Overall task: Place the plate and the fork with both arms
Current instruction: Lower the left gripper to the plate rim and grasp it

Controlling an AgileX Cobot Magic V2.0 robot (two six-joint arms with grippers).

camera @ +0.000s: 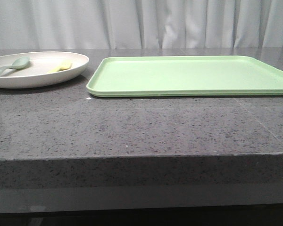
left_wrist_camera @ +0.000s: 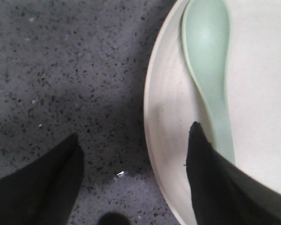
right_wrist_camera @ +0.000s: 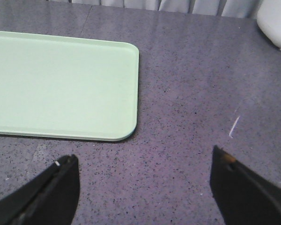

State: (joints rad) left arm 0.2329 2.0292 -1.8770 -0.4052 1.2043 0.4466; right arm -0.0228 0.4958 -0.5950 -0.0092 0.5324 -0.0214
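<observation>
A dark grey speckled stone table [camera: 132,127] fills the front view, with pale curtains [camera: 179,23] hanging behind it. The largest thing on the table is the flat rectangular light-green tray [camera: 193,75], lying right of centre. Just beside its left end, not touching it, sits the cream-white plate [camera: 37,77], flat on the table at the far left. Two utensils lie inside the plate: a grey-green spoon [camera: 12,66] toward its left side and the small pale-yellow fork [camera: 61,67] toward its right, well apart from each other.

Neither arm appears in the front view. In the left wrist view the left gripper [left_wrist_camera: 133,173] hangs close over the plate's edge with its fingers partly open: one dark finger [left_wrist_camera: 47,183] lies over bare table outside the rim, the other over the plate's inner slope right beside the spoon's handle. Whether that finger touches the plate cannot be told. In the right wrist view the right gripper [right_wrist_camera: 145,187] hovers above bare table near the tray's corner, its fingers parted wide and holding nothing.
</observation>
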